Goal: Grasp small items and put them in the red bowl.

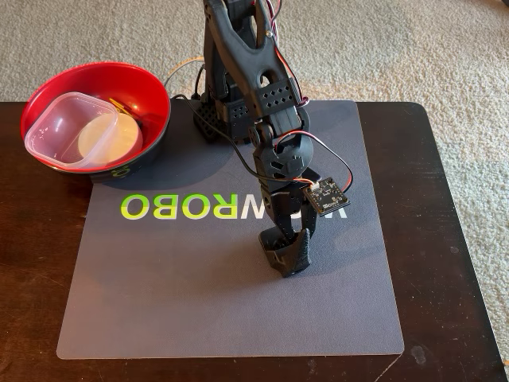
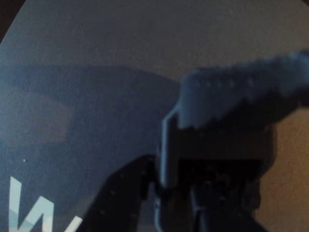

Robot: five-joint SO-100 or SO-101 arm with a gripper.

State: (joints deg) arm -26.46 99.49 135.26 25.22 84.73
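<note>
arm bent down, gripper [image 1: 288,256] over mat [image 1: 159,286].

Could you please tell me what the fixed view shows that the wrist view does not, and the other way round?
Only the fixed view shows the red bowl holding the clear square tub and small white dish, plus the dark table and carpet. Only the wrist view gives a blurred close-up of the gripper; its jaw state is unclear. Both show the grey mat and its lettering.

Home setting: beige carpet [image 1: 445,48] on the floor around a dark wood table [image 1: 32,239] topped by a grey mat [image 1: 199,302].
</note>
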